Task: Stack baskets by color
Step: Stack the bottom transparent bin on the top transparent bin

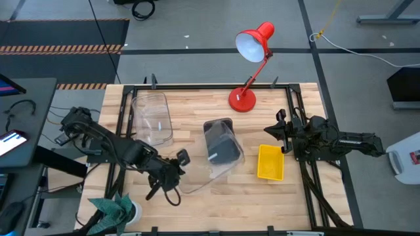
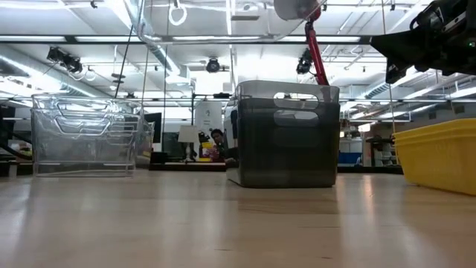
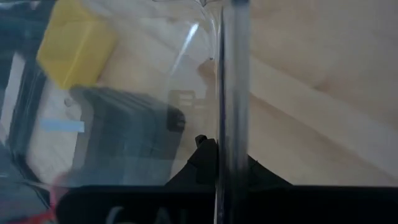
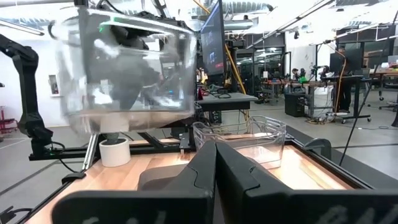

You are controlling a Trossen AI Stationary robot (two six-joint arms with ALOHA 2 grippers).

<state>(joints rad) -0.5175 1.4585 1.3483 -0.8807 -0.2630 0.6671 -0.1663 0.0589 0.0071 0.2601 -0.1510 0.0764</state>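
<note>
My left gripper (image 1: 178,164) is shut on a clear basket (image 1: 197,180), which hangs in the air over the table's near middle, beside a dark grey basket (image 1: 222,145). In the right wrist view this clear basket (image 4: 124,74) floats well above the table. A stack of clear baskets (image 1: 152,118) stands at the far left. A yellow basket (image 1: 270,162) rests on its bottom at the right. My right gripper (image 4: 216,162) is shut on nothing and waits raised at the table's right edge (image 1: 281,134). My left gripper has the clear basket's rim and wall (image 3: 233,124) pinched between its two fingers (image 3: 205,158), one on each side of the wall. The fingers come slanting down from the table's left. The basket is lifted clear of the table and tilted.
A red desk lamp (image 1: 252,65) stands at the table's far edge. A green plant in a white pot stands at the near left corner. Black frame rails (image 1: 197,86) run along the table's sides. Bare wood (image 1: 216,210) shows along the near edge.
</note>
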